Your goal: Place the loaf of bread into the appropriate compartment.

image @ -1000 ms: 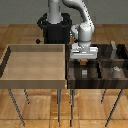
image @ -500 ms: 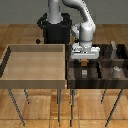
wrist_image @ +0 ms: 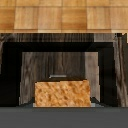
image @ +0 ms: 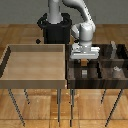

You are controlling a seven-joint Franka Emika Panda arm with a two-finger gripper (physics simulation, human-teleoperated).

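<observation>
- At the lower edge of the wrist view, the loaf of bread fills the centre as a mottled orange-brown block, with dark compartment walls framing it on both sides and pale wood floor across the top of the frame.
- In the exterior view, the dark compartment rack sits right of centre, with a small grey block and a pale lump in separate cells.
- The pale wood tray occupies the left half, touching the rack's side.
- The gripper hangs over the rack's lower-left cell; a brown speck shows beneath it, so it appears to pinch the loaf, though the fingers are too small to judge.
- The black robot base stands at upper centre.
</observation>
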